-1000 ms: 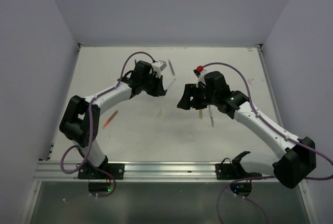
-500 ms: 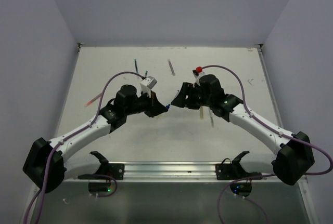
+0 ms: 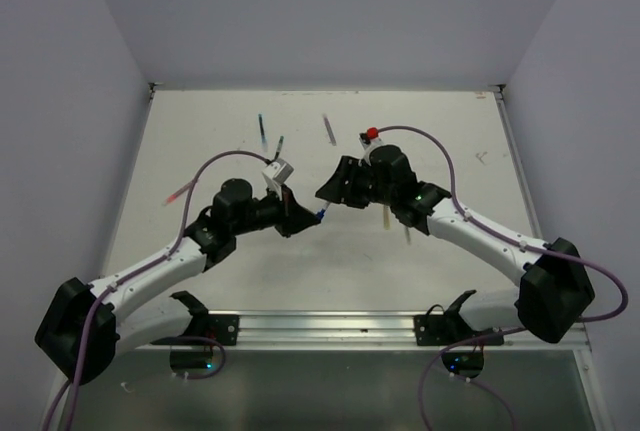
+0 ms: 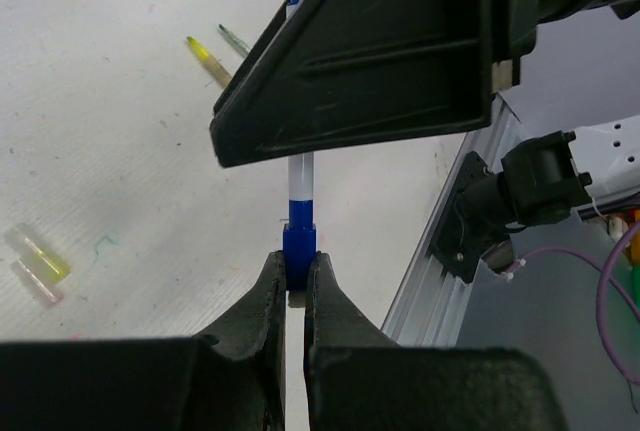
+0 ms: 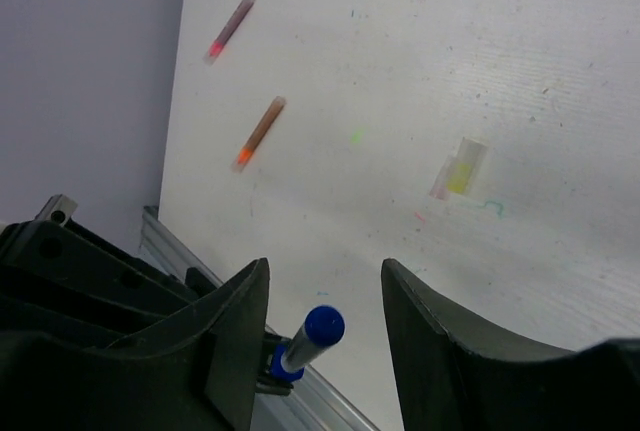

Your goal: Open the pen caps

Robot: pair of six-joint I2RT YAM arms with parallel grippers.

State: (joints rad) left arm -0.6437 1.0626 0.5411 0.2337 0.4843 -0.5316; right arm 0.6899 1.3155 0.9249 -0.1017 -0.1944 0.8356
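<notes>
My left gripper [image 4: 297, 276] is shut on the blue butt end of a blue pen [image 4: 300, 179], held above the table. The pen points at my right gripper [image 5: 325, 271]. Its blue pen cap [image 5: 323, 326] sits between the right jaws, which stand open on either side of it, and it lies closer to the left finger [image 5: 235, 331]. From above, the two grippers meet mid-table, with the left gripper [image 3: 306, 214] just below the right gripper [image 3: 323, 194]. Loose pale yellow pen caps [image 5: 459, 168] [image 4: 40, 256] lie on the table.
Other pens lie on the white table: teal and dark ones [image 3: 262, 131] [image 3: 280, 143], a grey one [image 3: 328, 129] at the back, an orange-red one [image 3: 180, 191] at the left, and a yellow one [image 3: 385, 219] under the right arm. The aluminium rail [image 3: 320, 323] runs along the near edge.
The left arm has risen and moved a little toward the near edge of the table, carrying the blue pen. The right gripper has moved left over the pen's cap, and its jaws have narrowed.
</notes>
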